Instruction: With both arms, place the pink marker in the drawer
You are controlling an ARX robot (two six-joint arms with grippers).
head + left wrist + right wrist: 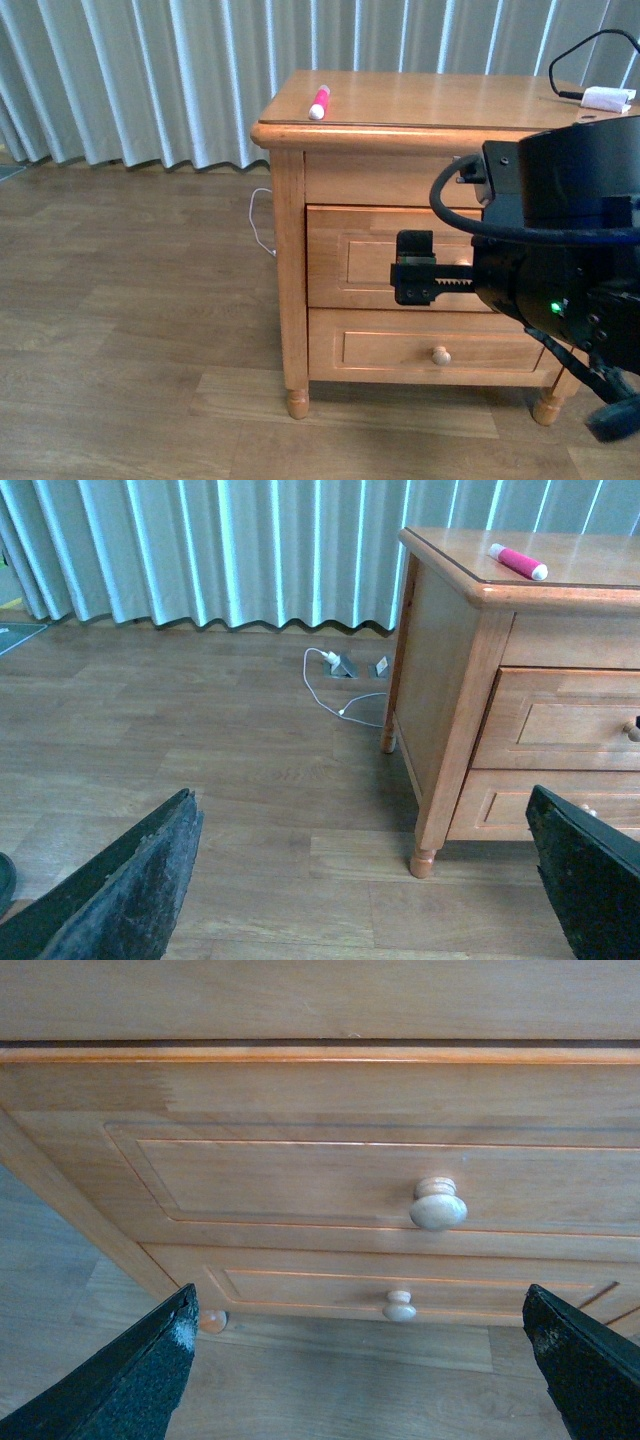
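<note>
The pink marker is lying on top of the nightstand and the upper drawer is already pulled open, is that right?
No, the drawer part is wrong. The pink marker does lie on top of the nightstand, but the upper drawer is shut, its front flush with the frame. The right wrist view shows it head-on.

1. Pale grey-green pleated curtains point(150, 80) hang across the whole back, down to the floor.
2. The floor point(120, 330) is brown wood-look planking.
3. A honey-coloured wooden nightstand point(289, 250) on turned feet stands before the curtains.
4. A white cable point(325, 685) lies on the floor beside it.
</note>
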